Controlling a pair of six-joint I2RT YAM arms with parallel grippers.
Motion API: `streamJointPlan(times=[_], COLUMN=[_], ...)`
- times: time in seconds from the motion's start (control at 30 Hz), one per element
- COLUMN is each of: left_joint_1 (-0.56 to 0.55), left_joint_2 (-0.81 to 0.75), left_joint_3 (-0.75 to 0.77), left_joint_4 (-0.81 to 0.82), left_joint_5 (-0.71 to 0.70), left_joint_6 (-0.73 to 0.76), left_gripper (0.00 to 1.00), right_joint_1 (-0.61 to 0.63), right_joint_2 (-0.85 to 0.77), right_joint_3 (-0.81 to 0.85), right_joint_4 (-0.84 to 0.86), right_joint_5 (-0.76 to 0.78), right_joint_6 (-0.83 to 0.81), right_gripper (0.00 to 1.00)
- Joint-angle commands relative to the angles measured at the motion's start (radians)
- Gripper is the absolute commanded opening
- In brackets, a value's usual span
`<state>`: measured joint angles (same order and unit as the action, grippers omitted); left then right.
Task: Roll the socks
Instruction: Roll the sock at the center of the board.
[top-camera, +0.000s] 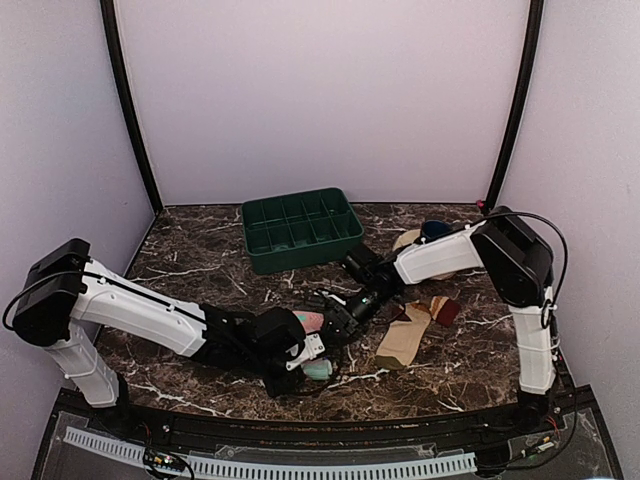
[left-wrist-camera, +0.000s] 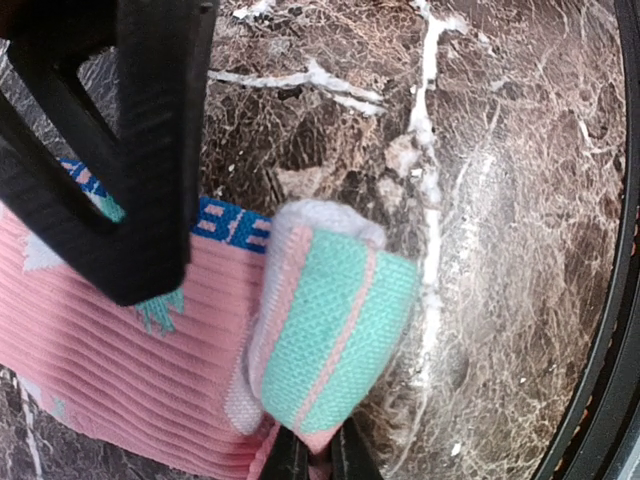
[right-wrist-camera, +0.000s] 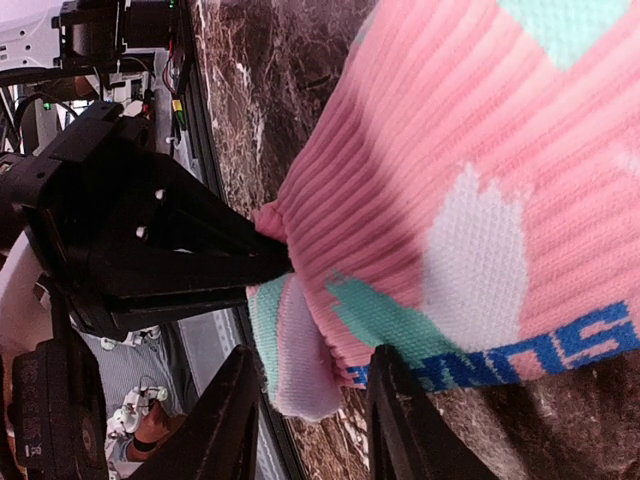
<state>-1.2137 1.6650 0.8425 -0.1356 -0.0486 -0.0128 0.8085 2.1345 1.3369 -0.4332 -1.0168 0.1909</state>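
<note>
The pink sock (left-wrist-camera: 120, 350) lies on the dark marble table (top-camera: 200, 250) just below the centre of the overhead view. Its teal toe end (left-wrist-camera: 335, 340) is folded back over the ribbed body, which looks like the first turn of a roll. The left gripper (left-wrist-camera: 318, 458) is clamped on that fold: at the bottom edge of its wrist view the two thin tips stand almost together with pink fabric pinched between them, and in the right wrist view the same claw narrows to a point on the crease. That pinch seems meant to keep the turn from springing flat. The right gripper (right-wrist-camera: 315, 360) has its fingers apart, one on either side of the sock's folded edge at the bottom of its own view, closed on nothing. I judge it is placed there to brace the cloth or to take a hold for the next turn. Both arms are stretched low over the table and meet nose to nose in the middle of the overhead view, the left reaching in from the lower left, the right coming across from an elbow raised at the frame's right side. The tan sock (top-camera: 403, 338) with its maroon end lies flat just right of the grippers, apart from the pink one and not yet rolled. The green tray (top-camera: 300, 258) sits above centre, away from the work.
</note>
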Motion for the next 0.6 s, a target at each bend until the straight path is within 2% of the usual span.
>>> streamJointPlan(times=[0.0, 0.27, 0.43, 0.57], left_joint_1=[0.014, 0.079, 0.121, 0.163], left_joint_2=[0.024, 0.000, 0.003, 0.010], left_joint_3=[-0.023, -0.022, -0.008, 0.004], left_joint_4=[-0.122, -0.141, -0.168, -0.183], left_joint_5=[0.129, 0.212, 0.284, 0.370], left_joint_6=[-0.044, -0.081, -0.097, -0.104], left_gripper=[0.00, 0.00, 0.00, 0.00], right_joint_1=[-0.010, -0.018, -0.017, -0.018], right_joint_2=[-0.052, -0.131, -0.201, -0.268], right_joint_3=[-0.032, -0.138, -0.232, -0.313], right_joint_4=[0.118, 0.250, 0.343, 0.413], right_joint_5=[0.031, 0.138, 0.138, 0.294], right_joint_6=[0.066, 0.098, 0.098, 0.079], right_gripper=[0.35, 0.36, 0.36, 0.37])
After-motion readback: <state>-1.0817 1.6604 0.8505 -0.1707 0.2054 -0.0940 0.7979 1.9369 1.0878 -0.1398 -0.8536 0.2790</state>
